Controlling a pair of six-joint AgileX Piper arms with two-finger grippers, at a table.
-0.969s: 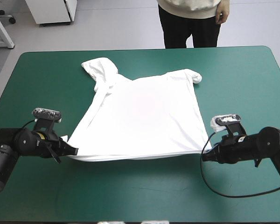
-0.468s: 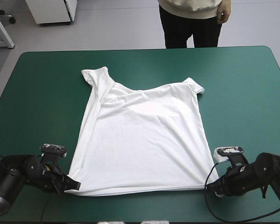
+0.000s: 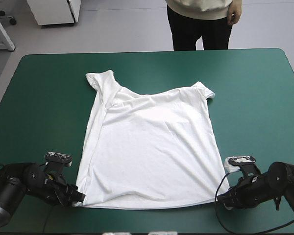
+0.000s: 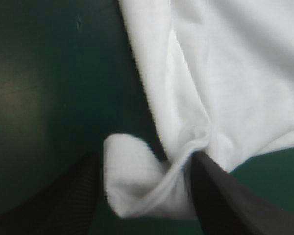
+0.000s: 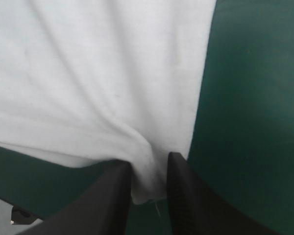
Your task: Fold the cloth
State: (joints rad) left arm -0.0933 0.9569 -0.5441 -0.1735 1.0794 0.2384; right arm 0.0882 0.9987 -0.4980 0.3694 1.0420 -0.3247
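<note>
T-shirt (image 3: 149,147) flat, neck far, hem near | left claw (image 4: 144,164) parted around hem corner | right claw (image 5: 148,164) part open around hem

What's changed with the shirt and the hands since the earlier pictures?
Both hands pulled the T-shirt toward the table's near edge and laid it flat, its sleeves uncrumpling. The left hand and right hand stay at the hem corners; the right's fingers have parted around its corner, the left's fingers stand apart around its own. Collar still points away.
</note>
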